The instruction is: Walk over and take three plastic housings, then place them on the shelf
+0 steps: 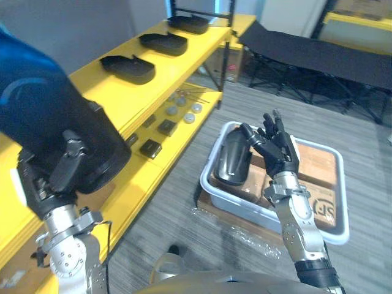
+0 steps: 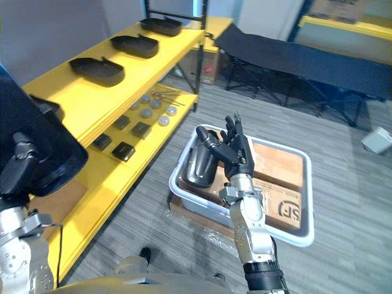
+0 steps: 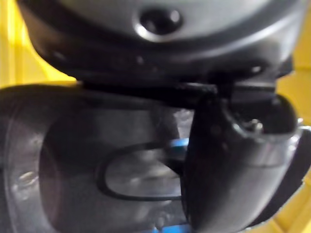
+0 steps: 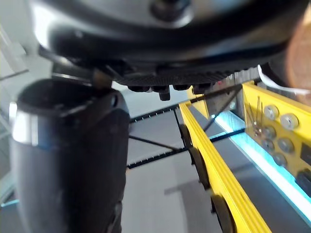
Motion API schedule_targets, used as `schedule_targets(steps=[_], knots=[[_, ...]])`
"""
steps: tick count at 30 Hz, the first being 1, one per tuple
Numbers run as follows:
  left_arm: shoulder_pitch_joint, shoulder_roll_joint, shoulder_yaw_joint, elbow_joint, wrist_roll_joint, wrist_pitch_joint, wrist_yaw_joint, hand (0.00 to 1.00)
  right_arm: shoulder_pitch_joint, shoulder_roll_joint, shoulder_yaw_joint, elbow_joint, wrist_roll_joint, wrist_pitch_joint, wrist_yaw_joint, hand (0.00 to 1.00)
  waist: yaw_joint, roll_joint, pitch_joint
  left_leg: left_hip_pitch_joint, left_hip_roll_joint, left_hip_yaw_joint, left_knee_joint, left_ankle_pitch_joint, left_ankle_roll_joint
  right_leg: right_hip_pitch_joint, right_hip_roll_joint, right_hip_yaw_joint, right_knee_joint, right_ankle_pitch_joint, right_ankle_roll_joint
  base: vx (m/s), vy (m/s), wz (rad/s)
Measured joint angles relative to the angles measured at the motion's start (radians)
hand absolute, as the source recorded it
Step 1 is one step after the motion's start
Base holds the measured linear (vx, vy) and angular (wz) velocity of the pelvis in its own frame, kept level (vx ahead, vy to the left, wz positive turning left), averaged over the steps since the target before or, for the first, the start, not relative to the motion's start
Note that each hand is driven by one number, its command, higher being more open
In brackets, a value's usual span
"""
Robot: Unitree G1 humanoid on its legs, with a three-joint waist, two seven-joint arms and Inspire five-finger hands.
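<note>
The housing (image 1: 98,144) gripped in my left hand (image 1: 64,162) is smooth dark plastic with a dull sheen, as is the leaning housing (image 1: 231,160) in the pale, smooth plastic tub (image 1: 343,205). The four housings (image 1: 128,68) on the smooth yellow-painted shelf (image 1: 116,92) look matt black. Matt brown cardboard (image 1: 321,165) lies in the tub, and the floor (image 1: 184,202) is grey wood-look planking.
</note>
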Motion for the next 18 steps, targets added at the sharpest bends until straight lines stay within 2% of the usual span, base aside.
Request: schedule_targets(steps=[2,7,9,10,11,15,17,18], knots=[[0.026,-0.012,0.014,-0.011,-0.026,0.0,-0.028,0.0,-0.037,0.0,0.027,0.017,-0.001,0.012,-0.01,1.0,0.021,-0.008,-0.003,-0.013,-0.011,-0.025,0.001,0.002,0.006,0.005,-0.006,-0.028,-0.001,-0.006,-0.002,0.01,0.016,0.35],[0.018,-0.027,0.017,-0.014,-0.027,0.0,-0.103,0.0,-0.103,0.0,0.06,0.027,0.001,0.046,-0.05,1.0,0.021,-0.017,-0.004,-0.029,-0.022,-0.054,0.002,0.006,0.009,0.004,-0.014,-0.052,0.03,-0.029,-0.002,0.0,0.016,0.22],[-0.002,-0.013,-0.012,-0.014,-0.027,0.001,-0.135,0.0,-0.074,-0.001,0.034,0.009,0.0,0.064,-0.071,1.0,-0.019,-0.023,-0.008,-0.062,-0.029,-0.126,0.005,0.02,0.016,-0.038,0.02,0.092,0.13,-0.137,-0.005,0.02,-0.048,0.89],[-0.011,-0.005,-0.031,-0.014,-0.027,0.005,-0.141,0.0,-0.046,-0.002,0.014,-0.006,0.0,0.069,-0.072,1.0,-0.035,-0.027,-0.01,-0.07,-0.036,-0.158,0.003,0.029,0.014,-0.044,0.04,0.144,0.148,-0.167,-0.01,0.03,-0.114,1.51],[-0.027,0.002,-0.076,-0.014,-0.025,0.005,-0.165,0.0,0.029,-0.002,-0.051,-0.04,0.001,0.074,-0.07,1.0,-0.054,-0.03,-0.009,-0.078,-0.057,-0.215,-0.007,0.055,0.006,-0.049,0.057,0.195,0.202,-0.221,-0.028,0.05,-0.116,1.26],[-0.025,0.003,-0.104,-0.014,-0.02,0.005,-0.168,0.0,0.11,-0.001,-0.17,-0.041,0.0,0.083,-0.088,1.0,-0.065,-0.018,-0.001,-0.08,-0.078,-0.238,-0.001,0.081,0.006,-0.038,0.043,0.15,0.259,-0.25,-0.026,0.03,-0.067,0.62],[-0.024,0.002,-0.125,-0.013,-0.02,0.005,-0.166,0.0,0.132,0.0,-0.212,-0.041,0.001,0.08,-0.102,1.0,-0.071,-0.007,0.007,-0.091,-0.082,-0.207,0.001,0.103,0.02,-0.026,0.043,0.134,0.265,-0.259,-0.031,-0.06,-0.017,0.47],[-0.023,0.001,-0.137,-0.013,-0.021,0.005,-0.172,0.0,0.142,0.002,-0.225,-0.041,0.001,0.074,-0.118,1.0,-0.077,-0.003,0.012,-0.095,-0.082,-0.155,0.001,0.117,0.04,-0.015,0.042,0.112,0.265,-0.268,-0.041,-0.1,-0.009,0.74]])
